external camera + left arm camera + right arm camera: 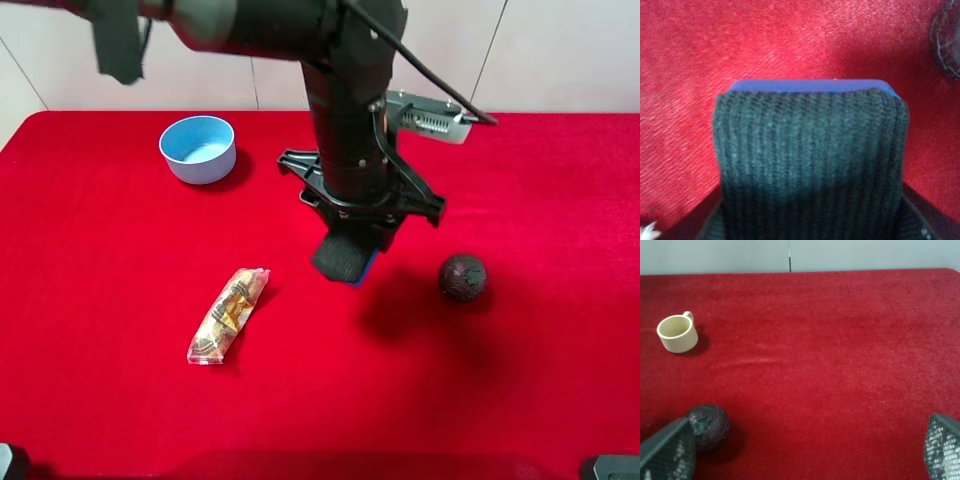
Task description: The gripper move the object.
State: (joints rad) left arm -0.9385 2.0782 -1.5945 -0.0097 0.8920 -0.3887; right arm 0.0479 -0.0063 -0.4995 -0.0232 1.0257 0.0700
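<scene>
A red cloth-covered table [100, 400] fills all three views. Over its middle, in the high view, the black left arm [340, 120] reaches down from the upper left, with a grey box [430, 118] on its side. At its end the left gripper [352, 238] is closed on the sponge [342, 258], which hangs tilted from the jaws near the table's centre. I cannot tell whether its lower end touches the cloth. In the left wrist view the sponge [810, 165] sits between the dark jaws, its rough green-black face toward the camera and the blue underlayer showing as a thin strip along its far edge.

The right gripper [807, 452] stands spread wide with nothing between its fingers [670, 452].

A light blue bowl [198, 148] stands upright toward the back left, well apart from the sponge. A clear-wrapped snack packet [228, 315] lies flat in front of it, to the left of the sponge. A dark round ball [462, 278] rests on the cloth to the right of the sponge, near it but apart from it. A cream cup [677, 333] stands upright, shown only in the right wrist view and well away from the ball.
</scene>
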